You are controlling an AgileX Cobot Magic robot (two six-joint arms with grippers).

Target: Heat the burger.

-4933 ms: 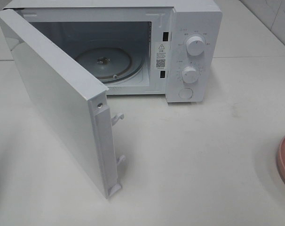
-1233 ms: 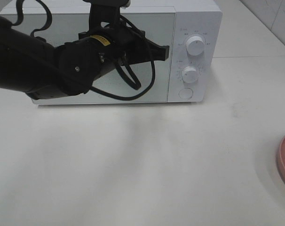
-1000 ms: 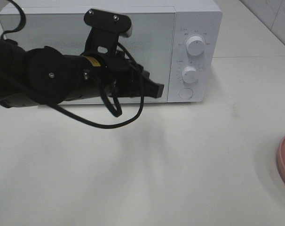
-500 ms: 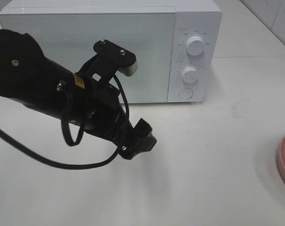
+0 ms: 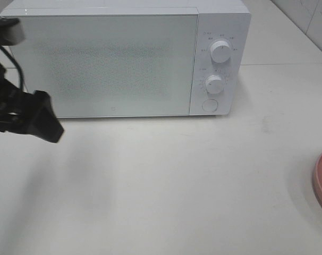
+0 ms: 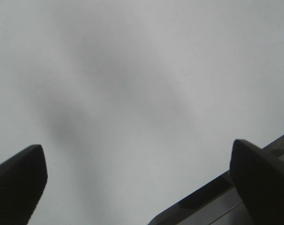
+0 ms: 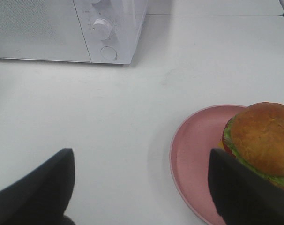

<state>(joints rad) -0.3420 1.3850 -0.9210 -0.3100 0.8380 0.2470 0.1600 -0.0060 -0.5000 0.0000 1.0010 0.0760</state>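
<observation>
The burger (image 7: 263,138), with its golden-brown bun, green lettuce and a red tomato edge, sits on a pink plate (image 7: 198,150) in the right wrist view. My right gripper (image 7: 141,194) is open above the white table, just short of the plate, with nothing between its fingers. It does not show in the exterior high view, where only the plate's rim (image 5: 321,180) appears at the right edge. The white microwave (image 5: 124,58) stands at the back with its door shut. My left gripper (image 5: 44,121) is at the far left in front of the microwave, open and empty (image 6: 139,187).
The microwave has two round knobs (image 5: 220,51) and a round button (image 5: 209,105) on its right panel. A dark edge (image 6: 212,201) shows in a corner of the left wrist view. A tiled wall (image 5: 310,16) is at the back right.
The microwave door, open in the oldest frame, is now shut. My left arm has pulled away from the door, to the far left, and its gripper has opened.
</observation>
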